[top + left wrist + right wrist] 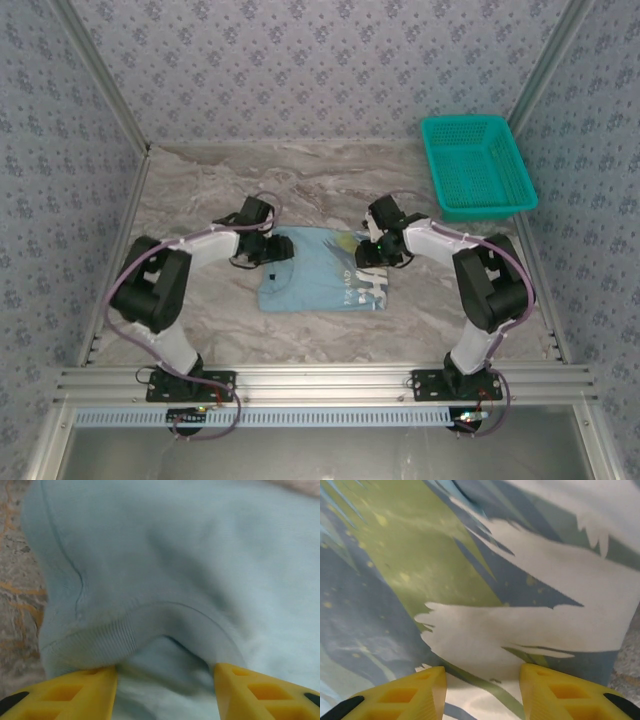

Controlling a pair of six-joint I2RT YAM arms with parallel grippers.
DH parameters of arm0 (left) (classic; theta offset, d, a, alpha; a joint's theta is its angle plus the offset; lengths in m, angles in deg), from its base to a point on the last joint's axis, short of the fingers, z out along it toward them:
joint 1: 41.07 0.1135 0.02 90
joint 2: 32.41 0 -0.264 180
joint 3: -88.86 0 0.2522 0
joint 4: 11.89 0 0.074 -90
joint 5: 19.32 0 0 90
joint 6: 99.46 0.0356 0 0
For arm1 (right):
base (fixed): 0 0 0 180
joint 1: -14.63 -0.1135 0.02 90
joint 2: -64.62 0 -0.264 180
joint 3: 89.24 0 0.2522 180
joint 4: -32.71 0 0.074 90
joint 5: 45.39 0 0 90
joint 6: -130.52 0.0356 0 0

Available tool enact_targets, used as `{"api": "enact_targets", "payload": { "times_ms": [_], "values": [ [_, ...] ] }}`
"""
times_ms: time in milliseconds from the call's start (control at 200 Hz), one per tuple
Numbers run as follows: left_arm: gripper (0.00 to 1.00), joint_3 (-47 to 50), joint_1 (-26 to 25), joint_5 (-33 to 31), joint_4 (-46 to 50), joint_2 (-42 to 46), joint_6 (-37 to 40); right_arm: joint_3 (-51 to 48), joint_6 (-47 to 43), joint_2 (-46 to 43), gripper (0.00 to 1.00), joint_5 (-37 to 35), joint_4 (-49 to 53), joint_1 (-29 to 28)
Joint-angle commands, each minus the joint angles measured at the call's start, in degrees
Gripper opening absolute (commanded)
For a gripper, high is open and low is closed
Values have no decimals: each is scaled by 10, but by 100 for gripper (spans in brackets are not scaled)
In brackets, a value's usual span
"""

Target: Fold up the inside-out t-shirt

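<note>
Your two arms flank the soft light-blue cotton t-shirt (315, 275) lying mid-table on the grey marbled tabletop (200, 190). The left gripper (165, 672) stands spread over its ribbed collar (110, 635), and the right gripper (482, 672) stands spread just above the white, dark-blue and yellowish print (470, 630).

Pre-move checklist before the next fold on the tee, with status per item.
1. Left gripper open: ok. Its jaws stand apart over the ribbed collar.
2. Right gripper open: ok. Its jaws stand apart over the print.
3. Fingers free of cloth: cannot tell. Fabric runs right up to both sets of fingertips.
4. t-shirt fully on the table: ok. It lies between the two arms as a compact rectangle.
5. Upper corners aligned: cannot tell. The grippers cover them in the top view.
6. Basket out of the way: ok. It sits apart at the far right corner.
</note>
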Motion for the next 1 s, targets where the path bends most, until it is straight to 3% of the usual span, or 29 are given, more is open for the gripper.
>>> {"api": "enact_targets", "payload": {
  "times_ms": [0,165,350,465,585,774,994],
  "values": [
    [54,-53,7,9,-10,-28,22,-21,17,0,43,-2,37,-2],
    [54,-125,9,32,0,-88,46,-73,84,-32,40,2,34,-25],
    [55,-246,9,80,28,-178,77,-106,202,-75,42,40,-60,-138],
    [57,-331,10,102,59,-211,109,-68,216,-86,46,50,-95,-182],
    [59,-385,15,110,92,-193,144,-51,180,-121,49,55,-102,-172],
    [62,-290,38,51,78,-71,114,-54,110,-112,51,76,-140,-90],
    [62,-40,21,53,9,80,-5,13,65,0,49,100,-122,-64]
  ]
}}
